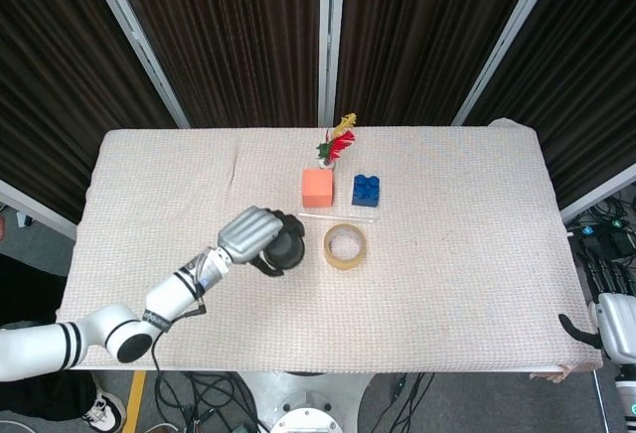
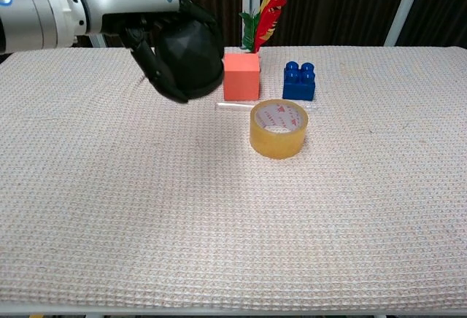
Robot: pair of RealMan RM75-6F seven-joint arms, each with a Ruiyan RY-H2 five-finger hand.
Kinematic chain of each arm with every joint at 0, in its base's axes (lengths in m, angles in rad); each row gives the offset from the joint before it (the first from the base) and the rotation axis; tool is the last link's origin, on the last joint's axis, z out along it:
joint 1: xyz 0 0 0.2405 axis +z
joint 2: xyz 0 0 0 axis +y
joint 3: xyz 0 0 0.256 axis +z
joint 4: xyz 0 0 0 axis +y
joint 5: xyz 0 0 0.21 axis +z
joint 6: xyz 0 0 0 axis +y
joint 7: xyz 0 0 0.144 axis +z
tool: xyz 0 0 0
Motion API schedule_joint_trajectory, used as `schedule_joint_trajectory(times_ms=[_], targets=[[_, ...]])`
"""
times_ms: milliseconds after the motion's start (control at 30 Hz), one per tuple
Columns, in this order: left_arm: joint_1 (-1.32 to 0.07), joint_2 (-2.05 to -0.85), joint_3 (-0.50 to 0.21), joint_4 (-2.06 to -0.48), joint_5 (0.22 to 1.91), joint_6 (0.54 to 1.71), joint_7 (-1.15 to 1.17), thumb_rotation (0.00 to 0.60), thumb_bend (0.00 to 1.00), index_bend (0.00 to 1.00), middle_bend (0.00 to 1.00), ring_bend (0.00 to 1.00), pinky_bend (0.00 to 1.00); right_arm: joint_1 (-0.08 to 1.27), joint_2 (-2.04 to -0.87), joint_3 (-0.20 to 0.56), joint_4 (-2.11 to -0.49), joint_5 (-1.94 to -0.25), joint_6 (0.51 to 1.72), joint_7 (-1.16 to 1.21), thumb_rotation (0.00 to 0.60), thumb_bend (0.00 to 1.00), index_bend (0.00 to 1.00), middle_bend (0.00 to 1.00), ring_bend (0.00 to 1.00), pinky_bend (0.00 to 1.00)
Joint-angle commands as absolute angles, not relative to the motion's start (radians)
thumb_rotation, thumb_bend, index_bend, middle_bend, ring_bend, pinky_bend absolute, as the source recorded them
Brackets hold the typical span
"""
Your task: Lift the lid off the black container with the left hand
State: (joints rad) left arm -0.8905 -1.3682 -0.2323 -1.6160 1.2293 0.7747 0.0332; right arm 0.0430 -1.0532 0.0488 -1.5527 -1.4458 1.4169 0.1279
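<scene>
My left hand (image 1: 250,233) (image 2: 149,37) wraps its fingers around the black container (image 1: 286,249) (image 2: 191,59) and holds it above the cloth, left of the tape roll. The container is a dark, faceted, rounded shape. I cannot make out a separate lid, as the fingers cover much of it. In the chest view the container hangs just left of the orange cube. My right hand (image 1: 608,326) shows only at the lower right edge of the head view, off the table, its fingers mostly in view.
On the cloth-covered table (image 1: 447,284) lie a yellow tape roll (image 1: 345,245) (image 2: 278,128), an orange cube (image 1: 317,188) (image 2: 241,76), a blue brick (image 1: 366,190) (image 2: 299,81), red and green feathers (image 1: 336,142) (image 2: 266,15), and a thin white stick (image 1: 338,216).
</scene>
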Motion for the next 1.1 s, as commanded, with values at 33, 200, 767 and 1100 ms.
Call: schedule_joint_trajectory(times_ms=[33, 200, 767, 1100], targets=[[-0.877, -1.440, -0.273, -1.389, 1.041, 0.833, 0.069, 0.600, 0.16, 0.47, 0.50, 0.36, 0.43, 0.043, -1.053, 0.049, -1.554, -1.444, 1.416, 0.126, 0.600, 0.13, 0.00, 0.00, 0.00, 0.00], [-0.873, -1.437, -0.246, -1.426, 1.058, 0.816, 0.074, 0.600, 0.16, 0.47, 0.50, 0.36, 0.43, 0.046, -1.056, 0.045, -1.555, -1.446, 1.407, 0.119, 0.600, 0.13, 0.00, 0.00, 0.00, 0.00], [-0.908, -1.465, -0.227, -1.396, 1.068, 0.850, 0.268, 0.600, 0.16, 0.47, 0.50, 0.36, 0.43, 0.045, -1.053, 0.048, -1.554, -1.441, 1.407, 0.123, 0.600, 0.13, 0.00, 0.00, 0.00, 0.00], [-0.862, -1.437, -0.193, -1.502, 1.113, 0.856, 0.202, 0.600, 0.16, 0.47, 0.50, 0.36, 0.42, 0.049, -1.061, 0.044, -1.552, -1.441, 1.396, 0.113, 0.600, 0.13, 0.00, 0.00, 0.00, 0.00]])
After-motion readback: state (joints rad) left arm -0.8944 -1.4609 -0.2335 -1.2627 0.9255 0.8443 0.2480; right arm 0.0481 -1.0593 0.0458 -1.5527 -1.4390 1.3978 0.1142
